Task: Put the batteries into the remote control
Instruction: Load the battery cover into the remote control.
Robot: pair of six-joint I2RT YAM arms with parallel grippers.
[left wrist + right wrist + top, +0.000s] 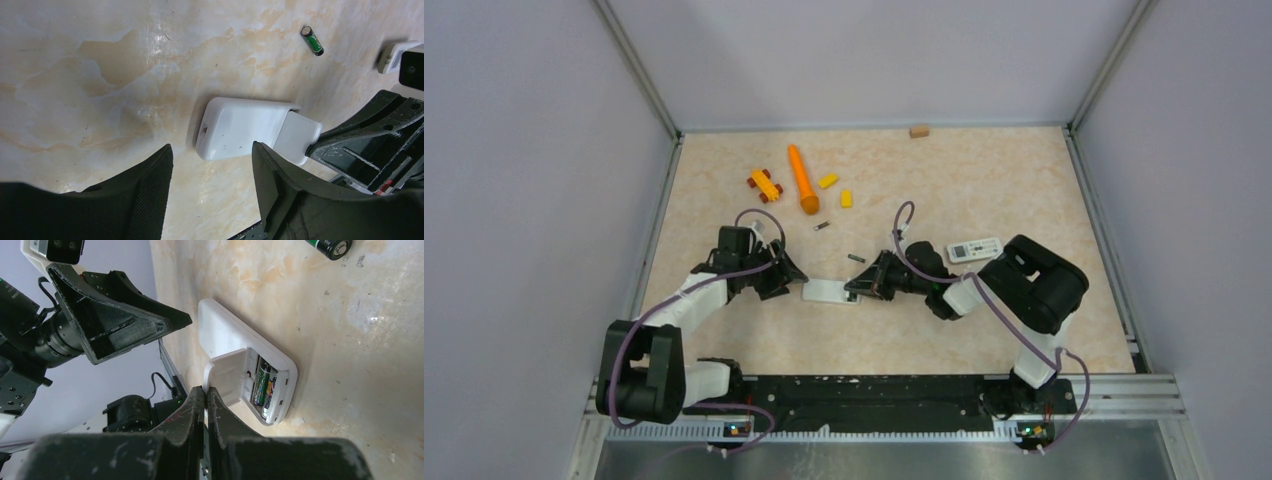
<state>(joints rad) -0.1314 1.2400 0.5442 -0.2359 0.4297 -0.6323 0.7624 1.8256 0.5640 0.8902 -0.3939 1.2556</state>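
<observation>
On marbled table (984, 190), holding cover (227, 377) tilted up beside seemingly seated batteries (262, 385) with closed right gripper (206, 390), parted left gripper (211, 150) bracing remote (240, 127).

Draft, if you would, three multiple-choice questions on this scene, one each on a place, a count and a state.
1. Where does the open-backed remote lie?
A. between the left jaws and the right jaws
B. in the far left corner
C. in the far right corner

2. How many batteries sit in its open compartment?
A. none
B. two
C. four

3. How do the right jaws stand?
A. wide open
B. clamped on a battery
C. shut, holding the battery cover

Key:
1 A: the top view shows one set of jaws at each of its ends.
2 B: the right wrist view shows two green-labelled cells side by side.
3 C: the fingers pinch the edge of the thin battery cover.
</observation>
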